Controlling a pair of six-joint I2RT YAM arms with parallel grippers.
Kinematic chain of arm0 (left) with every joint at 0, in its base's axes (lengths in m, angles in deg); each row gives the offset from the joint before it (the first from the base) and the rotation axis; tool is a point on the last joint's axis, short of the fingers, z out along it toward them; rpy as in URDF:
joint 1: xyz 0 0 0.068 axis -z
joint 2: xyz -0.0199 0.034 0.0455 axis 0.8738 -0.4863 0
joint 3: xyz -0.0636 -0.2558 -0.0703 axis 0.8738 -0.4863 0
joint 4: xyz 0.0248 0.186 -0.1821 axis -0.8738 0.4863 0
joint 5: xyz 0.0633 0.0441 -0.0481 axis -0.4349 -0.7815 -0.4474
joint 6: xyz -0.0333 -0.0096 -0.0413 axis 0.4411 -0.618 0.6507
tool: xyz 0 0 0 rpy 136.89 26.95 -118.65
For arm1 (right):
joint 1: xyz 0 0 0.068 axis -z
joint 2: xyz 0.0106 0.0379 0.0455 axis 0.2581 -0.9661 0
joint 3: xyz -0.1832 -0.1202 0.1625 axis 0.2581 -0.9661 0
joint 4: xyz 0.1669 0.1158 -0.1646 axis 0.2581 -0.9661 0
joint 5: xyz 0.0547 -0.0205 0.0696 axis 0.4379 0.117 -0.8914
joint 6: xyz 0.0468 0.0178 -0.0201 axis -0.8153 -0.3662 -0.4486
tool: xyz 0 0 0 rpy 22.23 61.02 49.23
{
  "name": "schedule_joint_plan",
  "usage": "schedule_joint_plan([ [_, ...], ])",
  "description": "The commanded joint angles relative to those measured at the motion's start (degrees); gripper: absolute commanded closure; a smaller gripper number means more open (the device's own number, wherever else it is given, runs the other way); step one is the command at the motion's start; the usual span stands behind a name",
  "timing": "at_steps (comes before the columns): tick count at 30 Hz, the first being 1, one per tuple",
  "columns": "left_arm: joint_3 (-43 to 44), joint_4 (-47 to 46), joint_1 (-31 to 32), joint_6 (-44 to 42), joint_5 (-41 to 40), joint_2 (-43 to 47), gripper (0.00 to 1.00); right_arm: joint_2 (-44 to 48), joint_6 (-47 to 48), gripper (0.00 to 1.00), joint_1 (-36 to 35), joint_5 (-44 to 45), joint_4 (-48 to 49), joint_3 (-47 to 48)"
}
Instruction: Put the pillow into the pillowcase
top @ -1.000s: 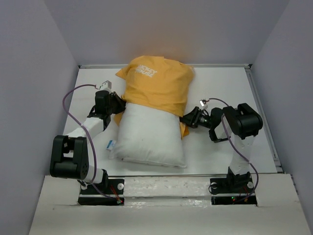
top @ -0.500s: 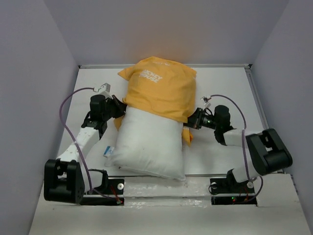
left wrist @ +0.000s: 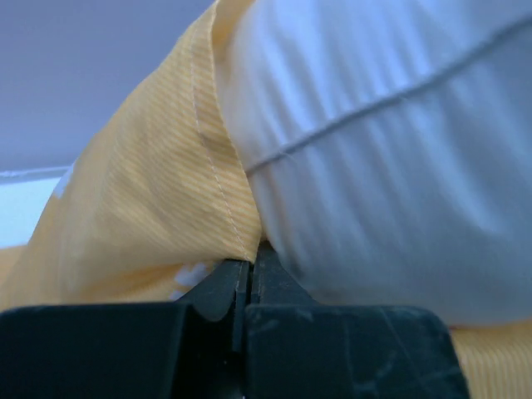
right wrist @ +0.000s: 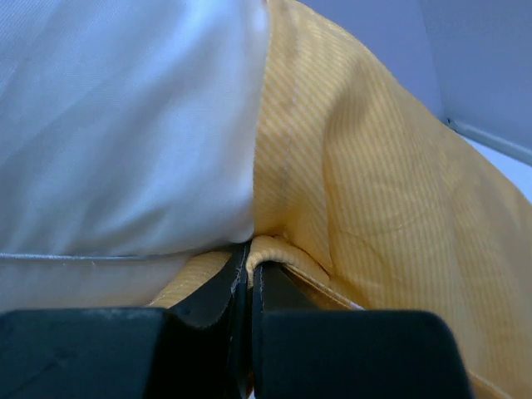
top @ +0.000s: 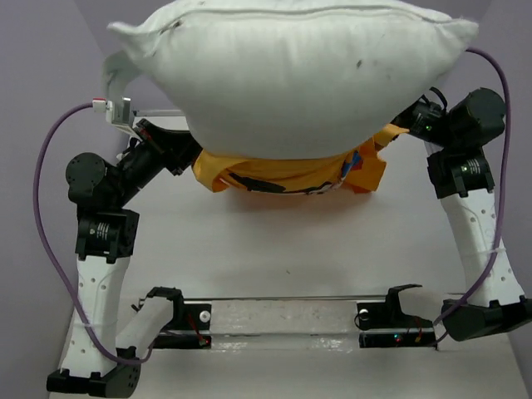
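High off the tabletop (top: 291, 245), the left fingers (left wrist: 209, 293) and right fingers (right wrist: 283, 289) each pinch the pillowcase (top: 283, 173) hem at opposite ends, and the pillow (top: 291, 83) bulges up out of it between them (short side running arm to arm).

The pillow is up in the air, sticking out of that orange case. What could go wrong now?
1. Both pairs of jaws pinch only the thin hem of the pillowcase; the weight might tug it free.
2. Most of the pillow bulges above the opening, so it may topple out rather than sink in.
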Motion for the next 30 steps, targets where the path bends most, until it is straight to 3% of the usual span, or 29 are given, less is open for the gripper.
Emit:
schedule_joint_plan([
  [1,7.47,-7.12,-2.38,4.28,4.91,-3.80,1.00,-0.64,3.87,1.00,1.56,7.21,-13.90,-0.67],
  [5,18.01,-11.01,-2.92,7.20,1.96,-5.66,1.00,-0.53,11.61,1.00,1.57,14.08,-27.36,16.01],
  [6,16.81,-10.92,-2.92,6.49,0.98,-4.61,1.00,0.78,12.23,1.00,1.57,15.40,-27.38,15.78],
  [7,13.67,-13.70,-2.92,7.01,0.19,-1.03,1.00,4.88,12.93,1.00,1.57,18.55,-26.59,9.68],
  [9,-1.12,-20.46,-2.92,9.72,-0.95,2.85,1.00,8.77,12.15,1.00,1.57,21.21,-21.87,-1.05],
  [10,-3.31,-26.67,-2.92,12.52,-2.18,3.13,1.00,8.96,12.41,1.00,1.57,23.48,-21.67,-2.14],
  [11,3.02,-27.78,-2.92,12.90,-0.19,-1.57,1.00,5.83,13.37,1.00,1.57,23.24,-23.06,2.46],
  [12,10.40,-27.53,-2.92,14.12,2.00,-5.09,1.00,3.54,13.64,1.00,1.57,21.06,-26.38,17.82],
  [13,17.87,-27.01,-2.74,14.13,3.50,-8.52,1.00,1.60,13.64,1.00,1.57,21.04,-27.80,17.97],
  [14,31.51,-23.26,-1.52,13.61,2.91,-12.82,1.00,-0.51,13.82,1.00,1.57,21.04,-28.34,32.68],
  [15,35.65,-19.74,-0.99,11.34,1.42,-13.30,1.00,-0.44,14.17,1.00,1.57,21.74,-29.21,37.09],
  [17,22.60,-16.81,0.07,3.60,-4.55,-6.57,1.00,2.44,15.84,1.00,1.57,24.29,-29.31,29.81],
  [18,12.33,-20.37,1.03,2.46,-6.48,-3.14,1.00,8.38,14.80,1.00,1.57,24.47,-26.79,19.92],
  [19,3.35,-22.50,1.04,2.71,-9.37,1.24,1.00,10.96,12.17,1.00,1.57,23.77,-17.28,0.07],
  [20,-4.04,-25.13,1.04,5.06,-8.79,0.77,1.00,11.59,12.24,1.00,1.57,24.20,-14.92,-0.13],
  [21,-4.12,-28.11,0.69,6.39,-6.52,-1.24,1.00,7.51,13.89,1.00,1.57,25.77,-21.34,0.21],
  [22,3.97,-24.31,0.69,4.66,-4.67,-4.05,1.00,7.47,16.26,1.00,1.57,27.27,-21.40,8.40],
  [23,28.68,-16.97,3.04,-5.54,-8.05,-10.25,1.00,2.33,19.06,1.00,1.57,27.89,-29.06,18.92],
  [24,39.02,-2.62,7.24,-11.90,-12.35,-12.66,1.00,0.37,19.87,1.00,1.57,28.33,-31.40,37.91],
  [25,41.21,0.30,17.11,-16.41,-16.74,-13.12,1.00,-0.09,20.23,1.00,1.57,28.42,-34.29,41.40],
  [26,34.10,-0.45,20.69,-18.19,-23.83,-6.77,1.00,3.04,19.80,1.00,1.57,27.12,-32.67,36.65],
  [27,8.36,-8.37,22.81,-18.38,-28.86,-2.45,1.00,8.29,18.40,1.00,1.57,26.41,-17.68,7.02],
  [28,-2.78,-14.28,22.58,-15.60,-31.78,2.99,1.00,16.26,15.69,1.00,1.57,28.06,-9.96,-6.59],
  [29,-7.06,-16.78,20.66,-14.09,-31.29,3.04,1.00,15.65,15.66,1.00,1.57,29.99,-9.80,-10.47],
  [30,-1.97,-13.50,19.07,-15.21,-26.50,-1.39,1.00,12.51,19.93,1.00,1.57,31.05,-15.63,-4.33],
])
